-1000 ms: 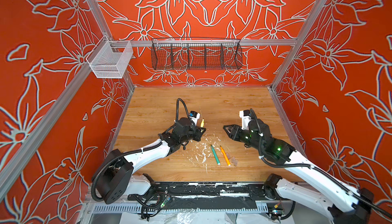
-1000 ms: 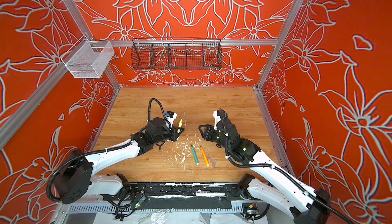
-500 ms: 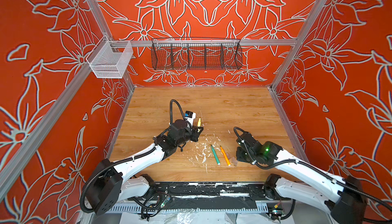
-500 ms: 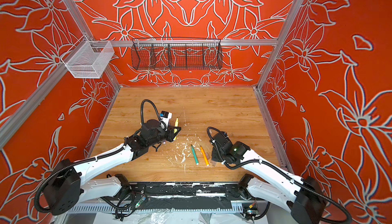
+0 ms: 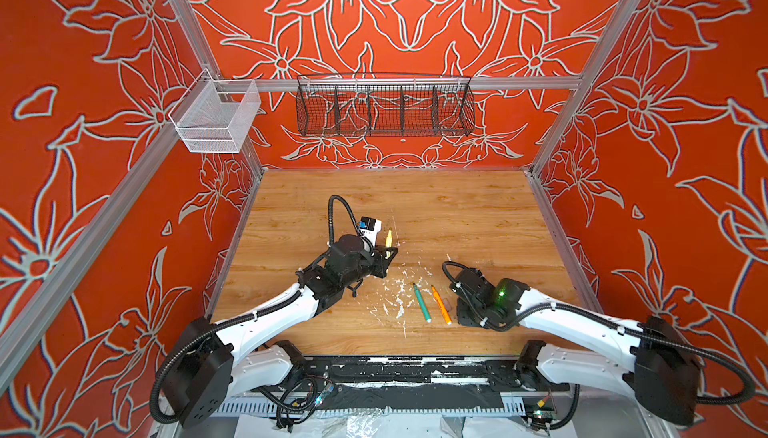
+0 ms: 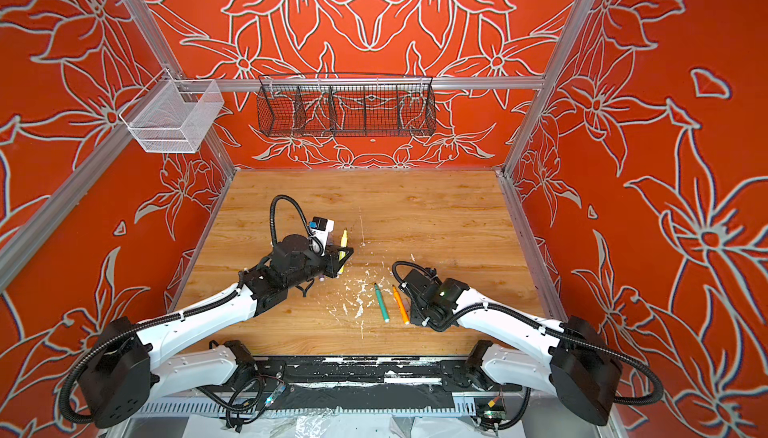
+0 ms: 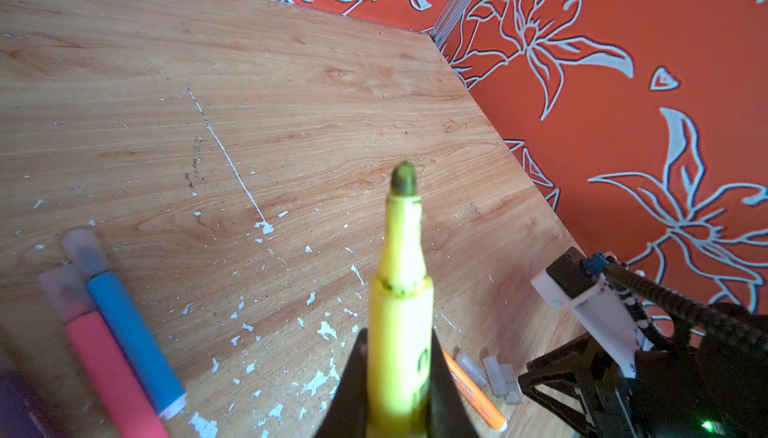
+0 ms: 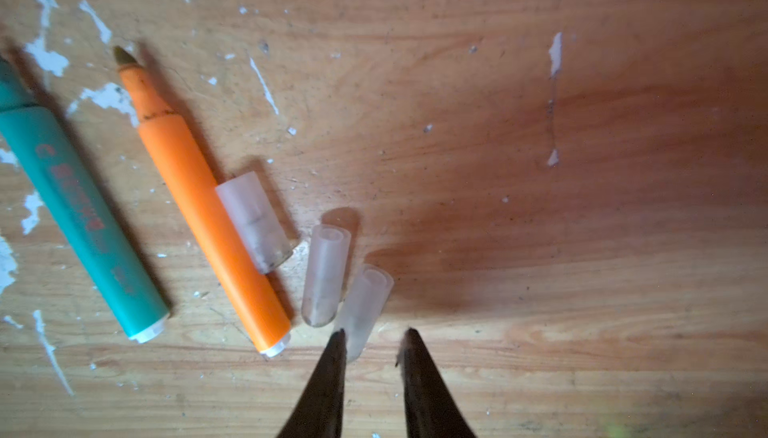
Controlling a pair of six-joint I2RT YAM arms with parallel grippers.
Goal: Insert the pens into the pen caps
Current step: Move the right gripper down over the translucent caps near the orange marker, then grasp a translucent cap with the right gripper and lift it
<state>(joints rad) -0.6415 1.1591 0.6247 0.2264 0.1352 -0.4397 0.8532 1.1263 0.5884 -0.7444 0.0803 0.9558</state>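
Yellow pen [image 7: 399, 311] uncapped, dark-stained tip bare; clamped by its barrel between the fingers of the left hand [image 5: 385, 254], tip sticking out beyond the fingertips; in both top views it is held left of centre above the bench [image 5: 457, 216], tip toward the back wall; green pen [image 8: 79, 207] and orange pen [image 8: 208, 216] lie uncapped on the bench between the two arms, side by side and nearly parallel, orange on the right; three loose caps [image 8: 326, 274] lie just beside the orange pen, one along its barrel, the other two a little apart from it; right hand [image 8: 374, 334] low over the bench, fingers narrowly parted, gripping nothing; closed end of the outermost cap [image 8: 362, 311] sits in the gap, against one finger and clear of the other; blue pen [image 7: 133, 332] and pink pen [image 7: 108, 369] lie together, both capped, in the left wrist view; white flecks [image 5: 397, 290] scattered over the bench near the pens.
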